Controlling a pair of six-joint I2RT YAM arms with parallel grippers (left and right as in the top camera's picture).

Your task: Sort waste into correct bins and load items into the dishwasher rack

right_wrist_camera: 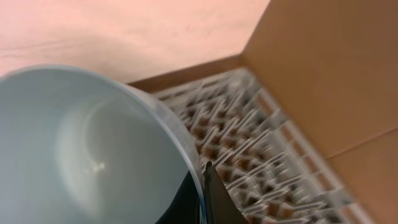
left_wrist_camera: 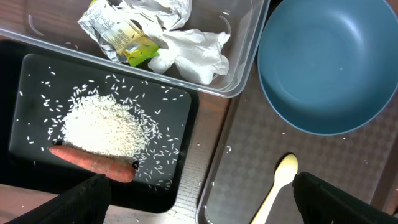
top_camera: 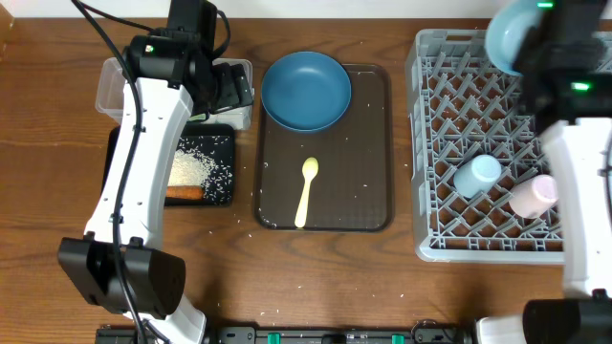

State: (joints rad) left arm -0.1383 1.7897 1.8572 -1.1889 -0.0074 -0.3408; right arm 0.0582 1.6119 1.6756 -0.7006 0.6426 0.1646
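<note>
We are seeing white shells on the left arm and right arm, black joints, black cables trailing, and a green light glowing over the rack.

You get bright, even light from above, with soft shadows on the brown wooden tabletop. Your right wrist view blurs the very close pale blue bowl.

No legible text, brand, number or sign appears in any view. The small yellow-green packet, lying crumpled in the clear plastic tub, carries fine dark print on its face, but the lettering is too small and creased to be read.
</note>
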